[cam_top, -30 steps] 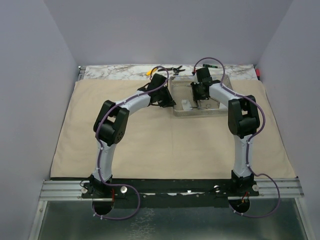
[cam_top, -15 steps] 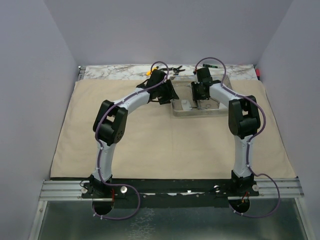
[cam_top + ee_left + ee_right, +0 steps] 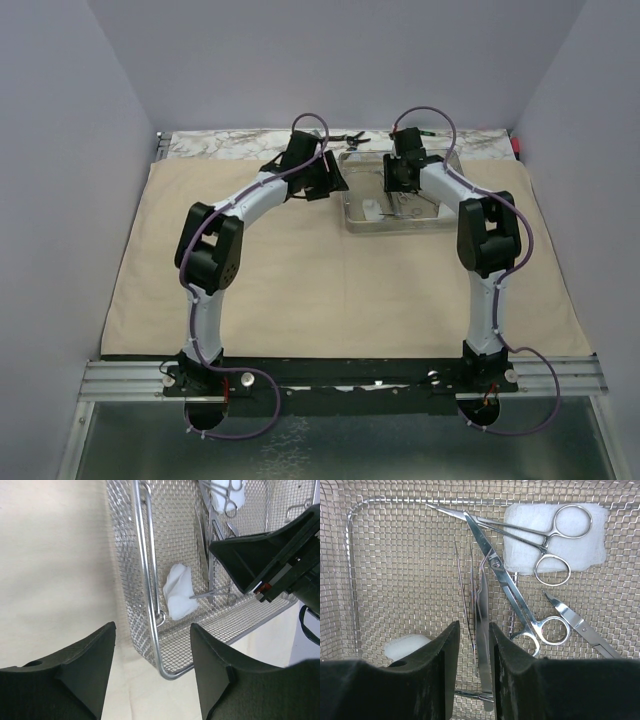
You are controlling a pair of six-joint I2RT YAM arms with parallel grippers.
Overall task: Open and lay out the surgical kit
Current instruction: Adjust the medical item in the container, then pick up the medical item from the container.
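Clamps (image 3: pixel 517 529), tweezers (image 3: pixel 482 615) and gauze (image 3: pixel 525 520) lying in mesh tray (image 3: pixel 400 226) on beige cloth (image 3: pixel 300 280) over counter (image 3: pixel 230 143). Left end effector (image 3: pixel 152 630) spread wide beside tray; right end effector (image 3: pixel 473 627) narrowed astride tweezers, grip unclear.

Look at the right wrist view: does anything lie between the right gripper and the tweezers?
Nothing visible does. The tweezers lie on the tray mesh, in the gap between the fingers of the right gripper. A pair of scissors lies close beside them, its ring near one fingertip, so it might be nudged on the lift.
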